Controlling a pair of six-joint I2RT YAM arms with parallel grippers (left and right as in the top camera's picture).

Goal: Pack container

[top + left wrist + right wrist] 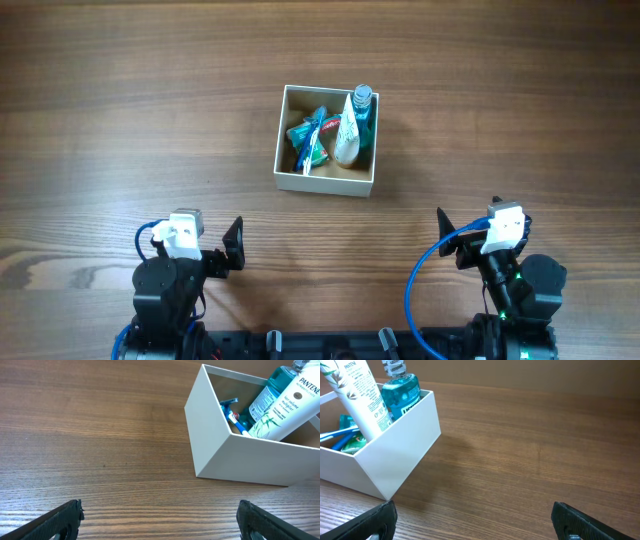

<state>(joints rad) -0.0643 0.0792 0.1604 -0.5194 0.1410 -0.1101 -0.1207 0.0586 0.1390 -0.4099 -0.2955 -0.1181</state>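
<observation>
Brown wood-grain tabletop (150, 120) fills your overhead view, and on it, a little past the middle and away from both arms, sits the square shallow container with white outer walls and a tan inside (325, 184). Leaning in its right half you have a white plastic squeeze tube with green leaf print (347, 135), tilted toward the far wall, and just beside it a clear bottle of blue-green liquid with a grey cap (362, 105) in the far right corner. In the left half lie a blue-and-white toothbrush (235, 420) and teal-green packets (303, 135).

Your left gripper (159, 517) sits low at the near edge with its black fingers (60, 517) spread wide, only bare wood between them. Your right gripper (472, 517) is the same: fingers wide apart, holding nothing. Both are well apart from the container, which stands ahead of them and between their two lines of sight.
</observation>
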